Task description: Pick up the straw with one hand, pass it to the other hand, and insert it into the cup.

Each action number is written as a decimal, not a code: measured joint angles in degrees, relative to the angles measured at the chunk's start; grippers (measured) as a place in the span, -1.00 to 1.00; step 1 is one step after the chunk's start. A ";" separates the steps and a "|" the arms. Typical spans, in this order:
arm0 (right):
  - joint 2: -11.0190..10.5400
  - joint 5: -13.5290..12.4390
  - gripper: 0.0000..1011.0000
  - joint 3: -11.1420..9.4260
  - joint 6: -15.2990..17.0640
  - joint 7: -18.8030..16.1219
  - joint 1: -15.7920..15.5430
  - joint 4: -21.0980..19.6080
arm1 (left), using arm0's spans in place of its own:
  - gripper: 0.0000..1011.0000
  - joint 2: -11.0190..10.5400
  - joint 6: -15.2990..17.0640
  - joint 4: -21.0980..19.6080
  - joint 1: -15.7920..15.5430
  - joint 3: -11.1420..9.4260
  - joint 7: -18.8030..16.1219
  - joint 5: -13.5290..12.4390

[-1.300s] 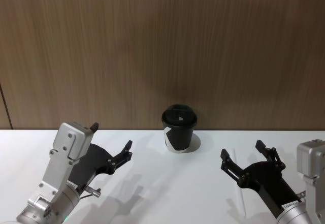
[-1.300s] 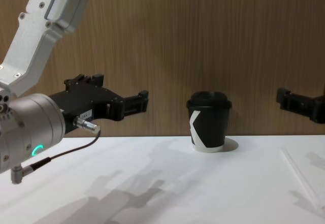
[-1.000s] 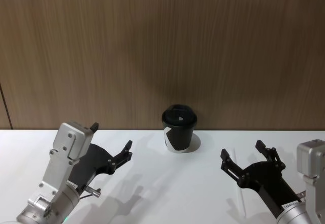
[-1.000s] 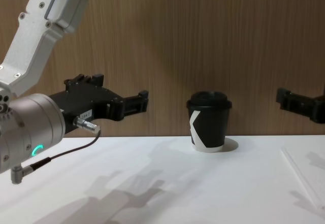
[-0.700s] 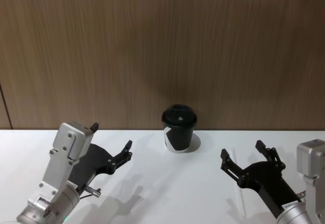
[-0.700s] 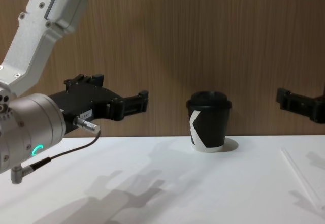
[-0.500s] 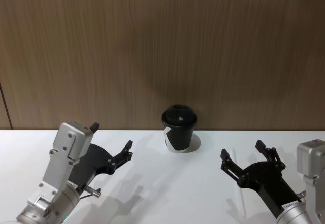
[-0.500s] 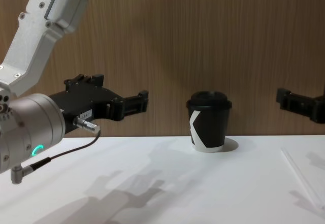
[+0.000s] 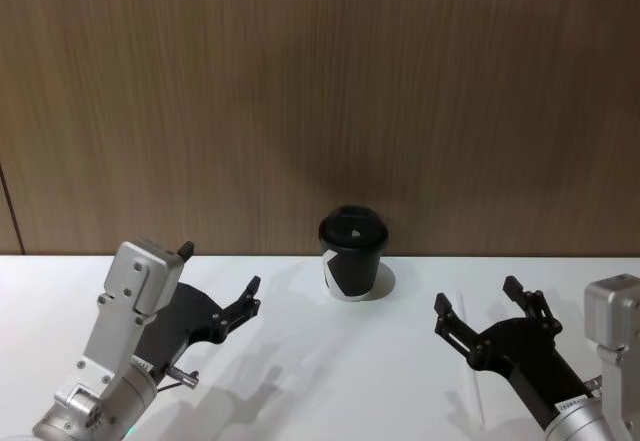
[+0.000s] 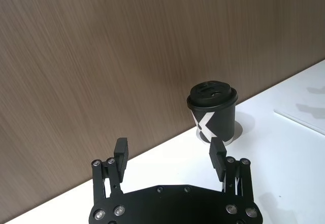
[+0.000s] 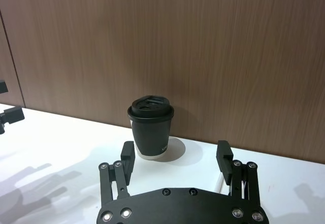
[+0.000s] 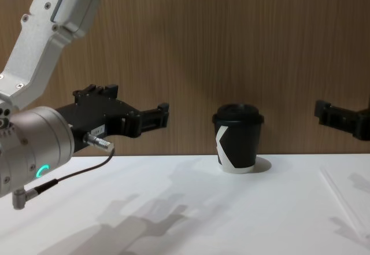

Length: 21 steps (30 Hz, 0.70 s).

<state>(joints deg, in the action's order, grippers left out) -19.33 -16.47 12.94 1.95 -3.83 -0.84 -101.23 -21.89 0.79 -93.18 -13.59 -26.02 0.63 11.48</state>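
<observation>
Cup (image 9: 353, 256): black, lidded, with a white angular mark, standing upright on the white table (image 9: 330, 381) close to the wood-panelled wall (image 9: 320, 91). Straw (image 12: 342, 202): white, lying flat on the table to the right of the cup and nearer the robot, apart from the cup, with one end towards the wall; not inserted and not held. Right gripper (image 9: 477, 294): positioned to the right of the cup and nearer the robot, raised off the table at about the height of the cup's lid in the chest view, directly over the straw, whose middle length passes beneath it in the head view. Its jaws are spread wide and hold nothing. Left gripper (image 9: 220, 267): positioned to the left of the cup and nearer the robot, likewise raised off the table and pointed towards the cup, well apart from it. Its jaws are spread wide and hold nothing. A green ring glows on its silver wrist.
</observation>
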 joint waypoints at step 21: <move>0.00 0.00 0.98 0.00 0.00 0.00 0.00 0.00 | 0.98 0.00 0.00 0.00 0.00 0.00 0.00 0.00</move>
<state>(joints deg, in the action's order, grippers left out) -19.34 -16.46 12.94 1.95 -3.83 -0.84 -101.23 -21.89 0.79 -93.18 -13.59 -26.02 0.63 11.48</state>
